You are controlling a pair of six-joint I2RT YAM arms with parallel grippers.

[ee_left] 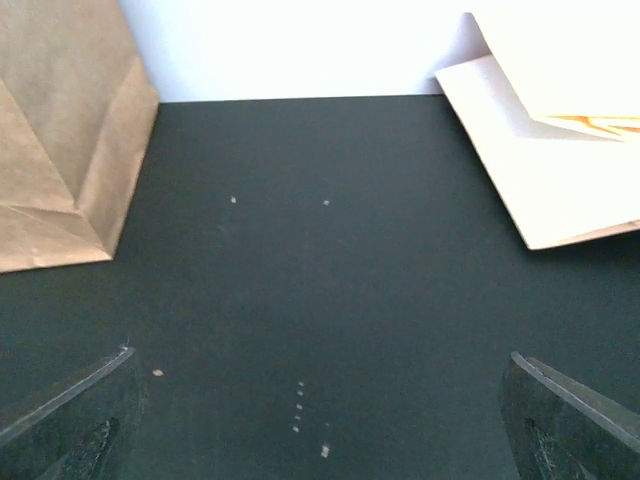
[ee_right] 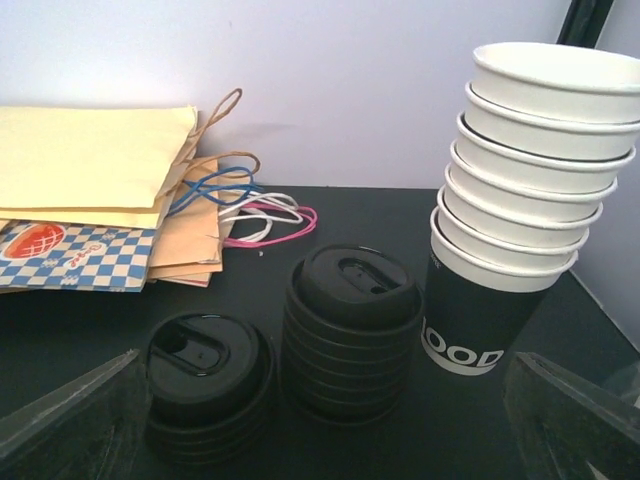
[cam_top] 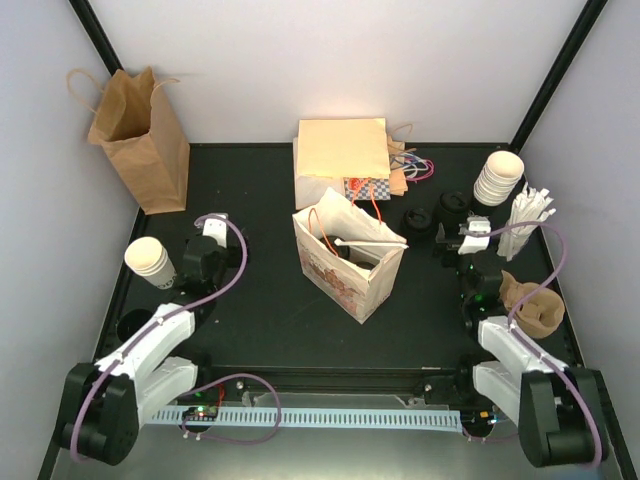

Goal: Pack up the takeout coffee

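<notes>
Both pincers stand wide and hold nothing. The left pincer (ee_left: 320, 358) looks over the bare matte black worktop (ee_left: 330, 260), its dark fingers cut off at the lower corners of the left wrist view. The right pincer (ee_right: 325, 358) shows only as blurred grey wedges at the lower corners of the right wrist view. Ahead of it are two stacks of ridged black plastic lids (ee_right: 350, 330), one tall and one low, and to their right a tower of nested cream paper cups (ee_right: 530, 130). The bottom cup wears a black band with white lettering that is partly cut off. In the middle of the top view a white paper bag (cam_top: 345, 285) with a reddish print and orange handles stands open and leaning, with a thin white stick (cam_top: 372, 242) across its mouth. The takeout coffee cannot be picked out with certainty. A dark round shape (cam_top: 343, 258) sits low inside that bag's mouth, too shadowed to tell whether it is a lid, so its axis cannot be judged. An open-topped cream cup (cam_top: 150, 258) stands upright at middle left. Below it a dark ring (cam_top: 135, 325) barely shows against the worktop. A creased brown kraft bag (cam_top: 140, 150) stands at the upper left, and flat cream bags (cam_top: 340, 150) lie at top centre. White wrapped sticks (cam_top: 527, 215) and a lumpy brown pile (cam_top: 532, 305) are at the right edge.
</notes>
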